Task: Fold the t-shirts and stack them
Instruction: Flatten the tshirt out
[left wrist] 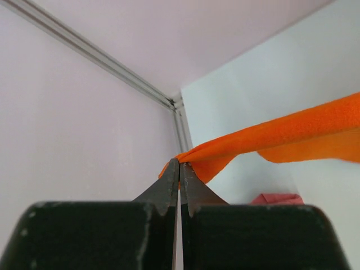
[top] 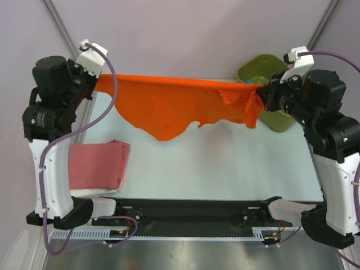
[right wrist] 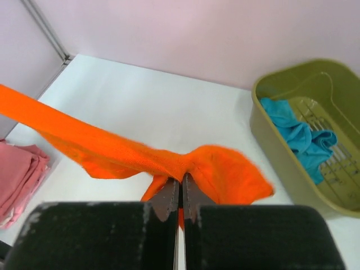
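A bright orange t-shirt point(top: 180, 104) hangs stretched in the air across the back of the table, its lower edge sagging in the middle. My left gripper point(top: 97, 77) is shut on its left end point(left wrist: 194, 156). At the other side my right gripper point(top: 263, 93) is shut on the right end point(right wrist: 191, 163), where a flap of cloth droops. A folded pink t-shirt point(top: 98, 164) lies on the table at the front left, also visible as a pink t-shirt point(right wrist: 19, 177). A teal-blue t-shirt point(right wrist: 298, 135) lies crumpled inside the basket.
An olive-green plastic basket point(top: 264, 70) stands at the back right, behind my right gripper, its rim point(right wrist: 270, 140) near the orange cloth. A white cloth edge point(top: 93, 194) shows under the pink stack. The pale table point(top: 225, 163) ends at walls behind and left.
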`<state>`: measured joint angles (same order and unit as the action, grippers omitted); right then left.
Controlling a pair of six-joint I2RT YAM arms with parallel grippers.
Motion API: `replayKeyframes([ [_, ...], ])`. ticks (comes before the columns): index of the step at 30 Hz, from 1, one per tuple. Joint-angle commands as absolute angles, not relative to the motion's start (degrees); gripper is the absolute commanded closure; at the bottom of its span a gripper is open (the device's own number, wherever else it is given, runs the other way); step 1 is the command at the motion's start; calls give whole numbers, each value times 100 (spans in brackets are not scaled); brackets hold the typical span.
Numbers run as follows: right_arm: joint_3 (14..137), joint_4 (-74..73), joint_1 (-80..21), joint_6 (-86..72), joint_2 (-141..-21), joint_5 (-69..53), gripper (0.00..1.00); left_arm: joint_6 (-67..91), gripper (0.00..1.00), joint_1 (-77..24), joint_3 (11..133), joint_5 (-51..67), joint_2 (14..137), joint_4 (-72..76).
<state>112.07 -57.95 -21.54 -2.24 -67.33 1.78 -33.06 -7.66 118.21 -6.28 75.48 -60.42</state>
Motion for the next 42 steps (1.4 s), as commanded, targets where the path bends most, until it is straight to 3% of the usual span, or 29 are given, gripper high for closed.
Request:
replayKeyframes([
  [1, 11356, -5925, -2057, 395, -6943, 334, 100, -3436, 100, -642, 12085, -1494, 7681, -6285],
  [9, 11267, -3526, -739, 99, -8874, -782, 100, -3604, 100, -633, 12444, -1608, 9226, -5292],
  [12, 12284, -3270, -607, -245, -9962, -1037, 100, -3533, 100, -580, 13357, -1906, 10070, -5002],
  [16, 14654, -3270, -519, -1060, -11187, -1713, 100, -3638, 100, -422, 14132, -2407, 10800, -4089],
  [19, 14959, -2648, -388, -1449, -11312, -1942, 100, -3814, 100, -422, 14185, -2496, 10828, -3490],
  [24, 14003, -1653, -176, -1670, -10829, -1609, 100, -3929, 100, -413, 13844, -2347, 10635, -3103],
  [30, 12223, -1775, -237, -1521, -10249, -2417, 100, -4017, 100, -413, 11824, -2057, 9994, -2637],
  [42, 7754, -3453, -1326, -448, -8631, -1186, 96, -4201, 100, -431, 7069, -1381, 8640, -2523],
])
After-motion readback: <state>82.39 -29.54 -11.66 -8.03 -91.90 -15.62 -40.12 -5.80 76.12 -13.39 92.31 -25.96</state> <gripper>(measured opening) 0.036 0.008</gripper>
